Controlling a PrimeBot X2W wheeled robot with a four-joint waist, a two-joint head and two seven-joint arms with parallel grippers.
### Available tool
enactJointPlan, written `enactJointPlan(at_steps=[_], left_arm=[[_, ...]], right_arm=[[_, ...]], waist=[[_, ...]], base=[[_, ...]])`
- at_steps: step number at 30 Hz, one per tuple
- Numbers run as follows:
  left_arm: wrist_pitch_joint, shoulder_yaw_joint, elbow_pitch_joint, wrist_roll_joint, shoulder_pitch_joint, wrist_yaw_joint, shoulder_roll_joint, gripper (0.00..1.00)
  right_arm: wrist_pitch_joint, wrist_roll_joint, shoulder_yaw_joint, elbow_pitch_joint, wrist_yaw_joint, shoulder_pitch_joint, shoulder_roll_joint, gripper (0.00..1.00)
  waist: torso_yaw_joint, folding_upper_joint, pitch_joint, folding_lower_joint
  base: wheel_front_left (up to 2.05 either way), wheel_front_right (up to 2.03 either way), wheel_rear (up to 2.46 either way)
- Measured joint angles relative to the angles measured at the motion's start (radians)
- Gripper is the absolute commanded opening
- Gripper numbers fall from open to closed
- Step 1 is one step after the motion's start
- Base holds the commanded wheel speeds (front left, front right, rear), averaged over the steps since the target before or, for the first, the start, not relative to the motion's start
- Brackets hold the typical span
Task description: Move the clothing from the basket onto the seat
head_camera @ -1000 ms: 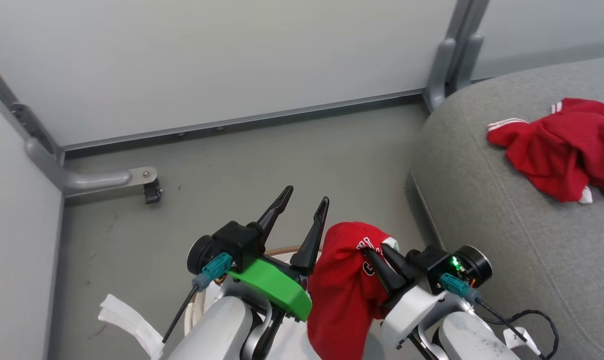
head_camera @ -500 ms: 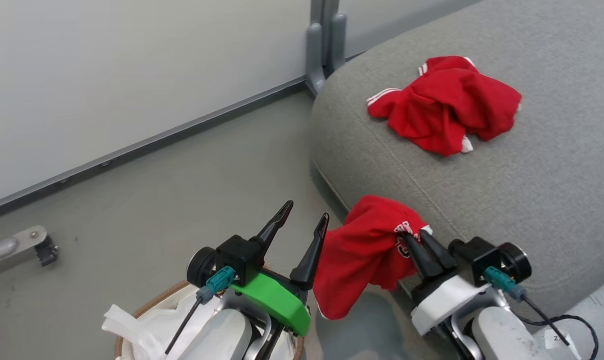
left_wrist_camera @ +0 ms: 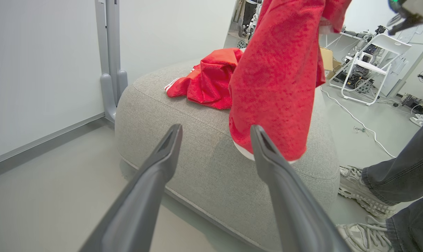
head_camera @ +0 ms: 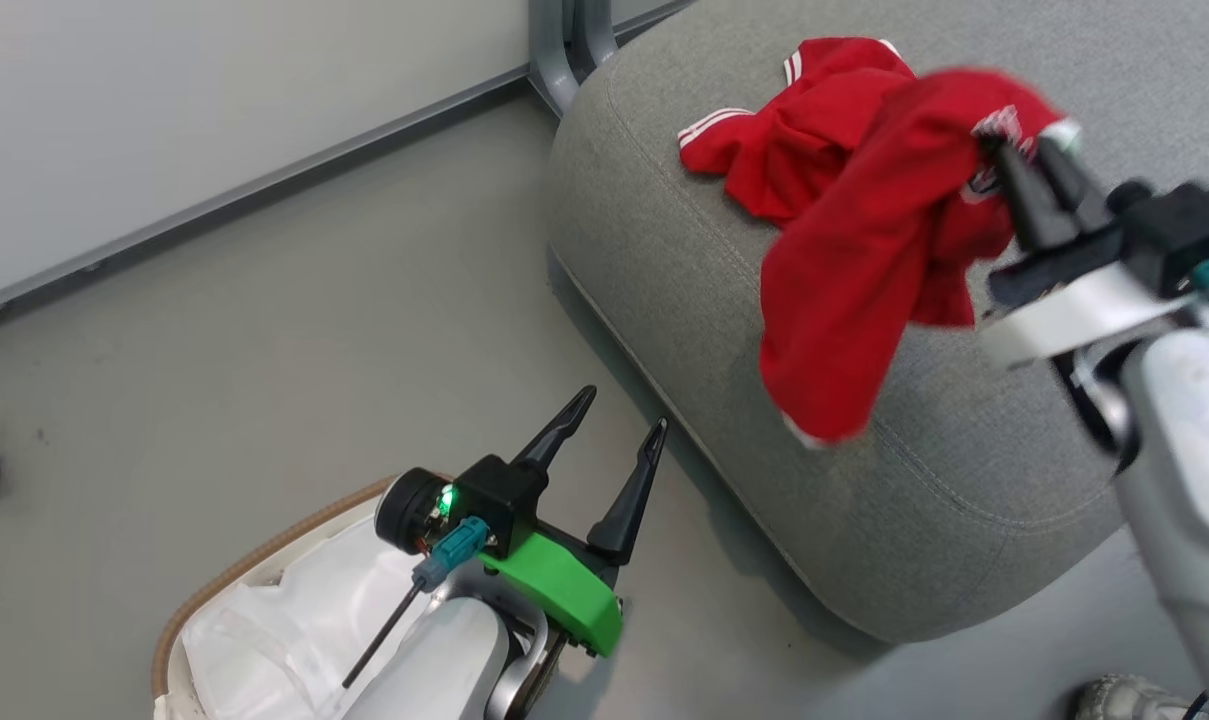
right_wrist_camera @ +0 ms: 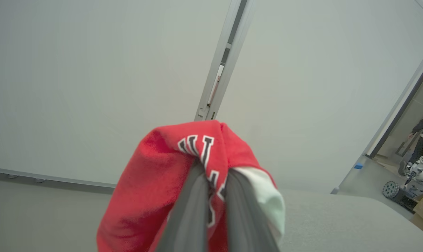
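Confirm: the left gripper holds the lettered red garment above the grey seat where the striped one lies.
Wrong arm: the right gripper holds the lettered red garment above the grey seat where the striped garment lies; the right wrist view shows it.

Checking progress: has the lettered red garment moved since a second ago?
Yes. Against the seat, the lettered garment, pinched in the right gripper, went from beside its edge to above it.

The grey floor [head_camera: 294, 330] is carrying the seat [head_camera: 964, 480] at the upper right of the head view and the basket [head_camera: 224, 585] at the lower left. A striped red garment [head_camera: 794, 160] is lying crumpled on the seat's top.
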Motion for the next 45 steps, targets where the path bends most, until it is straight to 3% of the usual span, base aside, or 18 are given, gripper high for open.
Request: enactJointPlan(at_steps=[7,14,19,24,26,27,28,29,36,45], left_arm=[[0.000,-0.018,0.009,0.008,-0.056,0.000,0.026,1.00],[0.000,-0.023,0.012,0.009,-0.100,0.000,0.042,1.00],[0.000,-0.020,0.015,0.011,-0.124,0.000,0.053,1.00],[0.000,-0.004,0.028,0.018,-0.138,0.000,0.062,1.00],[0.000,0.009,0.033,0.019,-0.140,0.000,0.064,1.00],[0.000,0.015,0.037,0.020,-0.141,0.000,0.067,1.00],[0.000,0.021,0.039,0.021,-0.141,0.000,0.067,1.00],[0.000,0.026,0.042,0.021,-0.141,0.000,0.068,1.00],[0.000,0.064,0.065,0.022,-0.119,0.000,0.063,1.00],[0.000,0.206,0.045,0.031,-0.027,0.000,0.038,1.00]], right_arm=[[0.000,-0.042,-0.141,0.067,0.000,-0.264,-0.127,0.00],[0.000,-0.167,-0.317,0.226,0.000,-0.372,-0.174,0.00],[0.000,-0.228,-0.395,0.351,0.000,-0.371,-0.154,0.00],[0.000,-0.292,-0.537,0.478,0.000,-0.307,-0.113,0.00],[0.000,-0.311,-0.581,0.497,0.000,-0.289,-0.093,0.20],[0.000,-0.317,-0.602,0.502,0.000,-0.280,-0.079,0.43],[0.000,-0.322,-0.619,0.501,0.000,-0.266,-0.066,0.56],[0.000,-0.326,-0.631,0.500,0.000,-0.252,-0.056,1.00],[0.000,-0.336,-0.712,0.452,0.000,-0.110,0.019,1.00],[0.000,-0.238,-0.623,0.309,0.000,0.094,0.110,1.00]], waist=[[0.023,0.0000,0.093,0.0000],[0.081,0.0000,0.174,0.0001],[0.132,0.0000,0.229,0.0001],[0.189,0.0000,0.278,0.0001],[0.209,0.0000,0.293,0.0001],[0.220,0.0000,0.301,0.0002],[0.230,0.0000,0.307,0.0002],[0.238,0.0000,0.311,0.0001],[0.270,-0.0001,0.293,0.0002],[0.274,-0.0001,0.180,0.0001]], base=[[0.00,0.00,0.00],[0.00,0.00,0.00],[0.00,0.00,0.00],[0.00,0.00,0.00],[0.00,0.00,0.00],[0.00,0.00,0.00],[0.00,0.00,0.00],[0.00,0.00,0.00],[0.00,0.00,0.00],[0.00,0.00,0.00]])
